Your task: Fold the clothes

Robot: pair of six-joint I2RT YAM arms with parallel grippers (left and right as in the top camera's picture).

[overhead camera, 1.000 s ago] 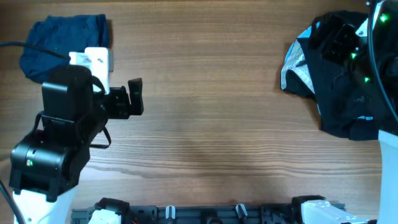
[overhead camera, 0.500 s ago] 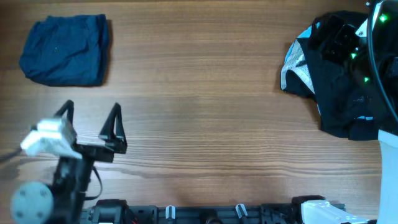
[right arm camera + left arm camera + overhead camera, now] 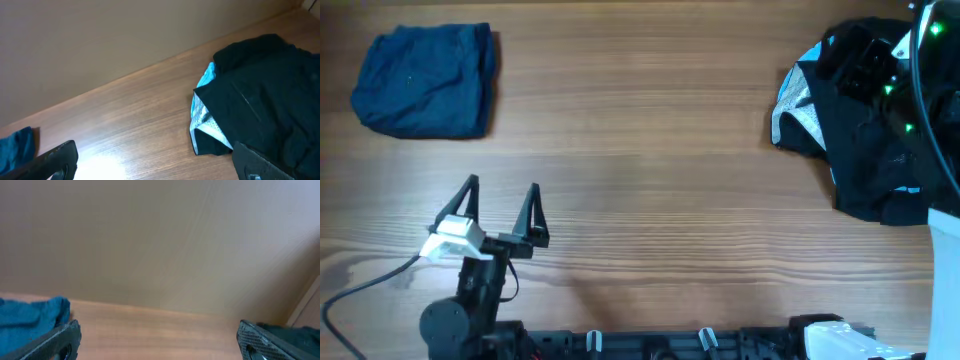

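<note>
— Where, the shorts (image 3: 423,80)?
— Far left corner of the desk (image 3: 660,150), in a neat bundle. At the right edge, black garment (image 3: 865,150), heaped.
— And the left hand (image 3: 502,190)?
— Wide, empty, above the near left edge. Same for the right hand (image 3: 155,160), beside the black garment.

You have the shorts (image 3: 420,80) lying on the surface (image 3: 650,150) at its far left corner. Nearer you than the shorts and a little to their right, your left pincer (image 3: 502,188) stands over bare surface, well apart from them. Far to the right of the shorts, across the surface, the larger garment (image 3: 860,170) lies heaped at the edge, your right arm (image 3: 868,58) above it.
</note>
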